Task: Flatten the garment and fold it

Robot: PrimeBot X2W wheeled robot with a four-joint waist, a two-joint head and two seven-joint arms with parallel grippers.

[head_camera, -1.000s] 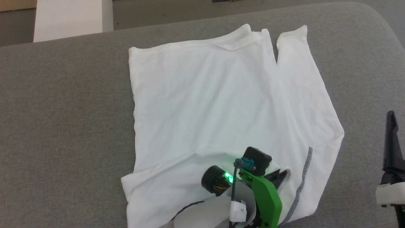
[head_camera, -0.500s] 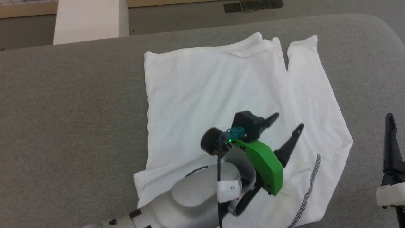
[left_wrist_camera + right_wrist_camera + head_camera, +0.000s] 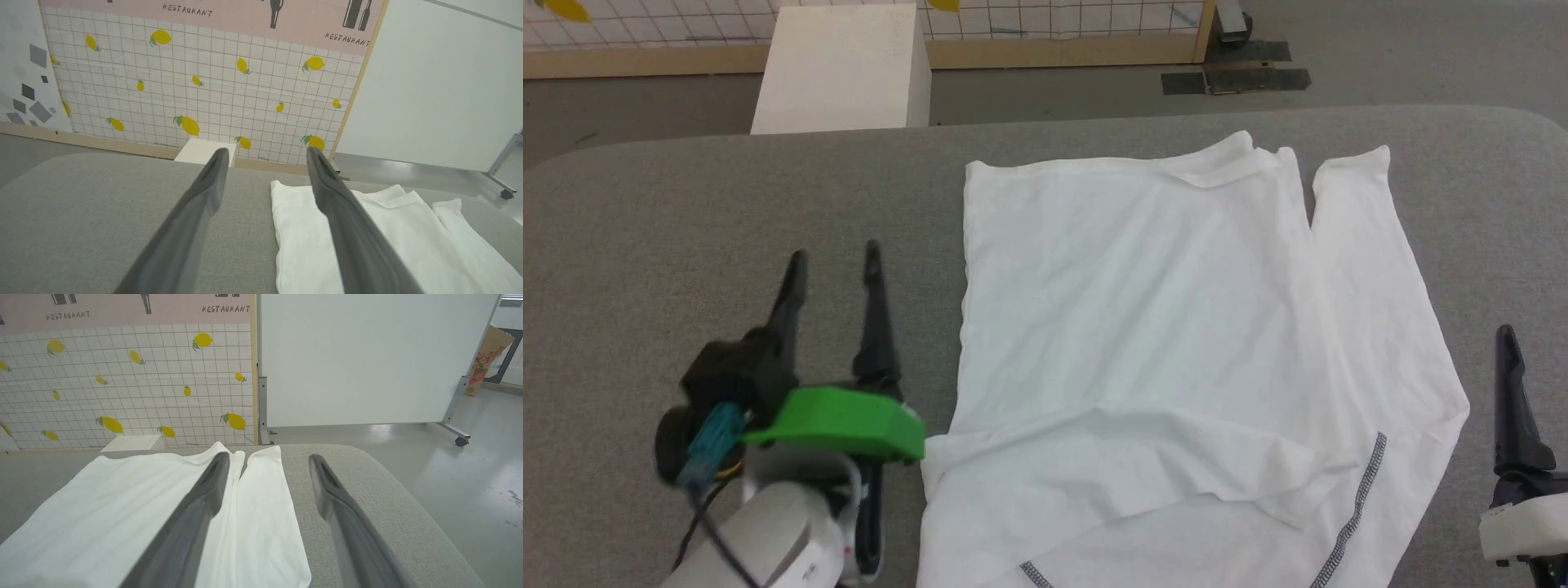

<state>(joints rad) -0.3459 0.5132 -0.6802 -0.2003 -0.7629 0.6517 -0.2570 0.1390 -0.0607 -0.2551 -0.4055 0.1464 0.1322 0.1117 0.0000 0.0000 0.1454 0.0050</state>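
Note:
The garment (image 3: 1160,343), a white T-shirt with grey zigzag stitching on its near hem, lies partly folded on the grey padded table (image 3: 686,212). Its near part is doubled over in a loose flap, and one sleeve lies along its right side. My left gripper (image 3: 833,253) stands open over bare table just left of the shirt's left edge, holding nothing. In the left wrist view its fingers (image 3: 204,196) spread wide with the shirt (image 3: 367,228) to their right. My right gripper (image 3: 265,459) is open at the shirt's right edge, one finger (image 3: 1511,392) showing at the head view's right border.
A white box (image 3: 841,69) stands on the floor beyond the table's far edge, in front of a tiled wall with lemon prints (image 3: 196,90). A white wheeled partition (image 3: 367,359) stands to the right. The table's rounded right corner (image 3: 367,465) drops off near my right gripper.
My left gripper has let go of the shirt's near hem, opened, and swung left off the shirt to bare table. The head camera has tilted up and left. The right gripper stays put.

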